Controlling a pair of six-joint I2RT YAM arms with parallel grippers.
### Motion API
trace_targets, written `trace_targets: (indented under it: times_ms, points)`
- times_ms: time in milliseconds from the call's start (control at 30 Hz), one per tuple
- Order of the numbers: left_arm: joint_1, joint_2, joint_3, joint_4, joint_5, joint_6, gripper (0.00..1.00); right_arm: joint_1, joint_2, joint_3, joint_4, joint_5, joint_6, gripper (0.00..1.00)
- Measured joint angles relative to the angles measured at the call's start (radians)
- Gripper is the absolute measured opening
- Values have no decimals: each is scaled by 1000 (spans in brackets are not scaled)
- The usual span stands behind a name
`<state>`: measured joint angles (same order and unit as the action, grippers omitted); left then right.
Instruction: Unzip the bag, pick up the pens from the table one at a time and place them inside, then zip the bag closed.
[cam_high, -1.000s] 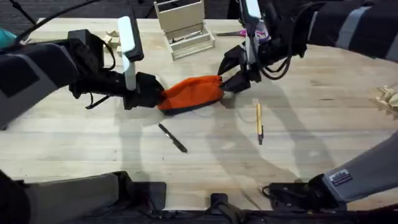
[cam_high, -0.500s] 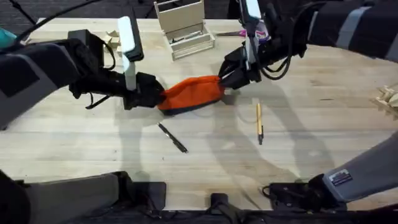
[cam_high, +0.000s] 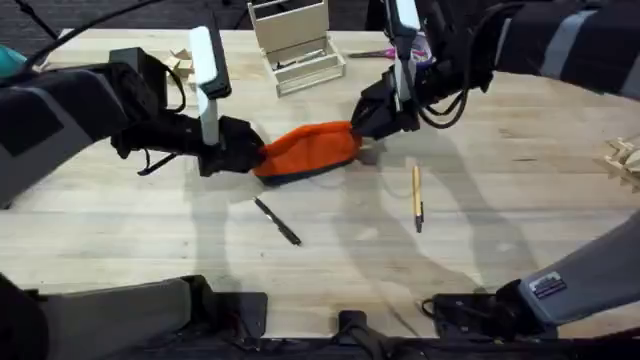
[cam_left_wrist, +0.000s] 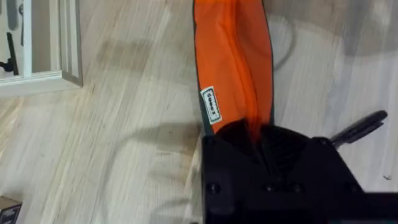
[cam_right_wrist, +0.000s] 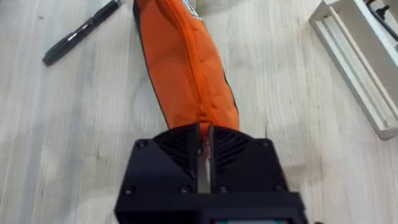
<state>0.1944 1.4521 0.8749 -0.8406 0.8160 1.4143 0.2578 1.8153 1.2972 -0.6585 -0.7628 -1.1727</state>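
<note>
The orange bag lies on the table with its zipper line shut along the top. My left gripper is shut on the bag's left end, fingers pinching the fabric. My right gripper is shut on the opposite end, right where the zipper seam runs in between the fingers; the pull itself is hidden. The black pen lies in front of the bag and shows beside it as the pen and the pen. The tan pen lies to the bag's right front.
A white wooden organizer stands behind the bag, near the table's far edge. Small wooden pieces lie at the right edge, others behind the left arm. Purple-handled scissors lie at the back, behind the right arm.
My right gripper was open beside the bag's right end; it has shut on that end. The left gripper, bag and pens have stayed put.
</note>
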Motion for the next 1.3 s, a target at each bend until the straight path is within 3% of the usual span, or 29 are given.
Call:
trace_targets:
  times_ms: [100, 967, 1300]
  points:
    - [0, 0, 0, 0, 0, 0, 42, 0, 0, 0, 0, 0, 1, 36]
    - [0, 0, 0, 2, 0, 0, 42, 1, -10, 17, -9, -25, 0, 30]
    - [0, 0, -1, 2, -1, 0, 42, 86, -10, 19, 40, -23, 1, 29]
